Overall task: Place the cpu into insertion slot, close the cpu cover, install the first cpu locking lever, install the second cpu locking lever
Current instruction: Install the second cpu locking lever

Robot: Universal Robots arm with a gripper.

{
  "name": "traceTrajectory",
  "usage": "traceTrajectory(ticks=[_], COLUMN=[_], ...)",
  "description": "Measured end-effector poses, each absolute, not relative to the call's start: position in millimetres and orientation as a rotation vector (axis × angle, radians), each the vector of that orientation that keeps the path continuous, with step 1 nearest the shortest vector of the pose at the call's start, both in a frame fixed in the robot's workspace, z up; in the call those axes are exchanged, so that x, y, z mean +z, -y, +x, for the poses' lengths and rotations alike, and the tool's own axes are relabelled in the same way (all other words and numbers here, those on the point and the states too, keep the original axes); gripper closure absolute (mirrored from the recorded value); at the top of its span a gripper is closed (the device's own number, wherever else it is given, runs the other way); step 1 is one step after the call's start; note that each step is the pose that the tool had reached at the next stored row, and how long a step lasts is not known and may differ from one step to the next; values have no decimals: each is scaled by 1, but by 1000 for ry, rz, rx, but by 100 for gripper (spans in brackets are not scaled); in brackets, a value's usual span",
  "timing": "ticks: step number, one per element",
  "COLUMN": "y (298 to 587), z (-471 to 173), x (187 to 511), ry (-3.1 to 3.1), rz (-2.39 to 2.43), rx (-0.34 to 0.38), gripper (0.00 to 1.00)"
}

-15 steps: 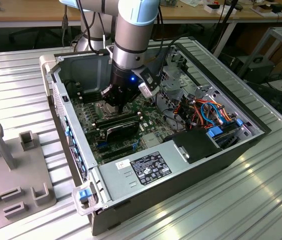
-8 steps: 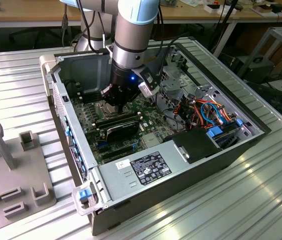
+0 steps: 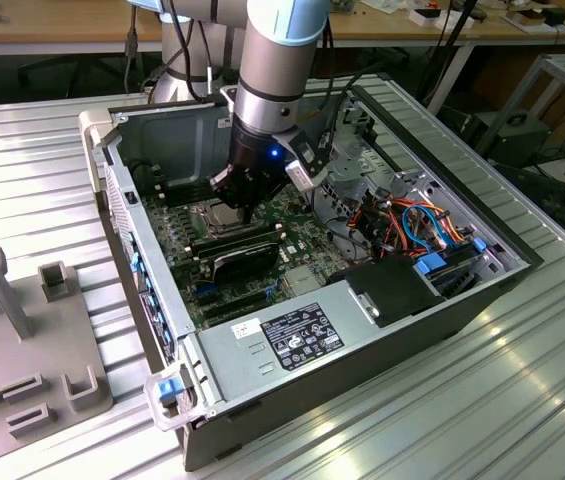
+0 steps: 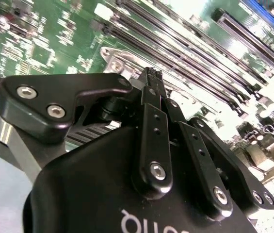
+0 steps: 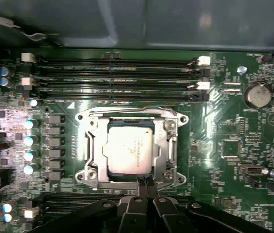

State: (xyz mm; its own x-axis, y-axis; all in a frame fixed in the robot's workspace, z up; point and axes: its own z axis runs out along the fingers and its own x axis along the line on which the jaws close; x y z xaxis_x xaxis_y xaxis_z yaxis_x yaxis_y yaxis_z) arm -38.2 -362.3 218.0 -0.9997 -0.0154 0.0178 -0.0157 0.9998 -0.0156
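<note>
Here, first wrist view, cpu [image 5: 129, 152] seated under closed cpu cover [image 5: 94, 145], second wrist view, jaws pressed together, empty.

You have one silver-grey square cpu [image 5: 129, 150], one silvery metal cpu cover [image 5: 94, 145], one round silver coin battery [image 5: 259, 95] and four long black memory slots [image 5: 117, 74] in one bank.

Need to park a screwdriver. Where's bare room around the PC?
Ribbed table is bare on the case's near side and toward the exterior view's right. Also bare left of the case, behind the grey fixture. Inside is crowded: gripper at the cpu, cables.
</note>
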Motion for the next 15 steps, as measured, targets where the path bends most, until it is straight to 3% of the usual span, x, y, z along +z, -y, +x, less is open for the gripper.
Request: traceTrajectory(ticks=[15], y=[370], z=[-23], x=[218], ry=[3123], rz=[24], rx=[24], gripper=[89])
